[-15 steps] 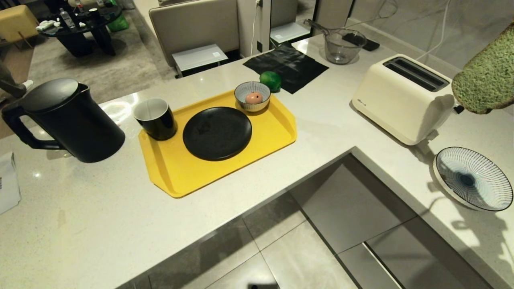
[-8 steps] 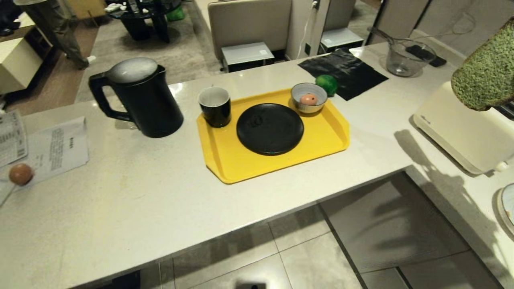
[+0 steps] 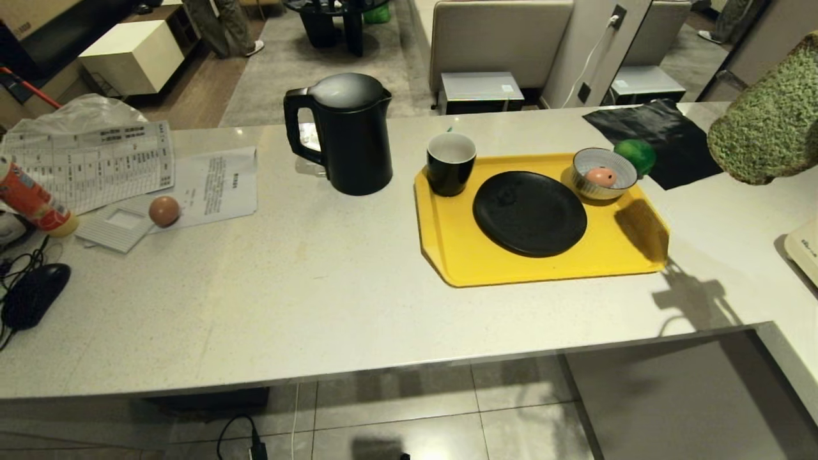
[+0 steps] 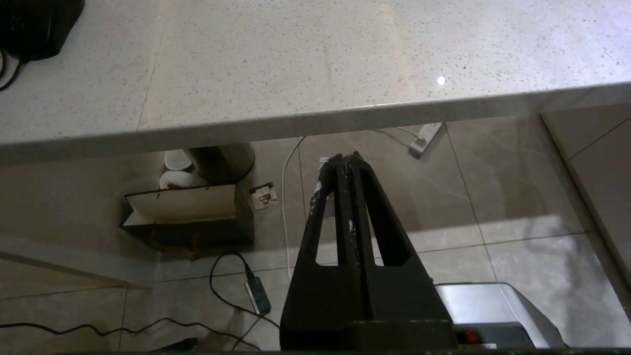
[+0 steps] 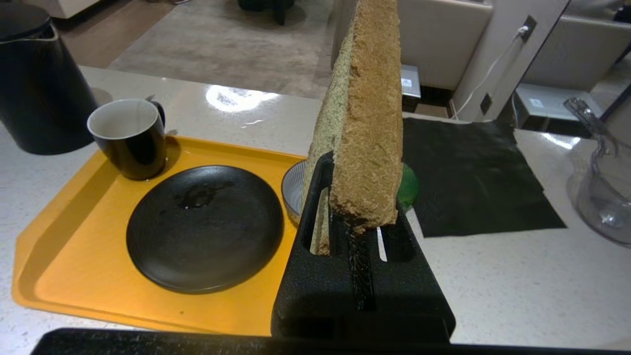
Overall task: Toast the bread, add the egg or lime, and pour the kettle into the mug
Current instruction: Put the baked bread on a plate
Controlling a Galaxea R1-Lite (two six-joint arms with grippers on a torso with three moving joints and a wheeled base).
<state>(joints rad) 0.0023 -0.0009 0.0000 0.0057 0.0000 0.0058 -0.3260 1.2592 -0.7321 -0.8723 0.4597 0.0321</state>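
The bread (image 3: 767,121), pale green with a brown crust, hangs in the air at the head view's right edge. It stands upright in my right gripper (image 5: 361,170), which is shut on its lower corner above the counter, just right of the yellow tray (image 3: 613,255). On the tray are the black mug (image 3: 450,163), a black plate (image 3: 529,213) and a striped bowl (image 3: 578,169) holding an egg (image 3: 601,176). The lime (image 3: 636,155) lies behind the bowl. Left of the tray stands the kettle (image 3: 348,137). My left gripper (image 4: 345,158) is shut and empty, below the counter edge.
The toaster's corner (image 3: 806,252) shows at the right edge. A black cloth (image 3: 664,137) lies behind the lime, with a glass bowl (image 5: 604,197) beyond it. Papers (image 3: 96,166), a second egg (image 3: 164,211), a bottle (image 3: 29,198) and a mouse (image 3: 35,294) fill the counter's left end.
The whole view has swung left, so the tray, kettle and toaster slid rightwards in the picture. The toaster is nearly out of view. The bread stays in my right gripper.
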